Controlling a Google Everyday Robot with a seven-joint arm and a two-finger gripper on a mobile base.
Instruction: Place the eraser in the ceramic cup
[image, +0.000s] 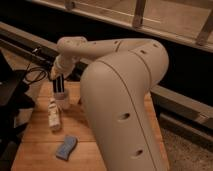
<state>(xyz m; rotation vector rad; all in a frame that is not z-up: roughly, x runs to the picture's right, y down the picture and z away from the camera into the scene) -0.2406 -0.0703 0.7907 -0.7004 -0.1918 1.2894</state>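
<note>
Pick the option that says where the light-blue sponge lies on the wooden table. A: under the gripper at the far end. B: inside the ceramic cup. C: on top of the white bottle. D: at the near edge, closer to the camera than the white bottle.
D: the sponge lies nearer the camera than the white bottle, while the gripper hangs over the ceramic cup farther back.

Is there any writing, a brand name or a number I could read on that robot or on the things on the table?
None can be read.
White bottle: any label is too blurred to read.
Blue sponge, robot arm, gripper above the ceramic cup: no markings visible.
</note>
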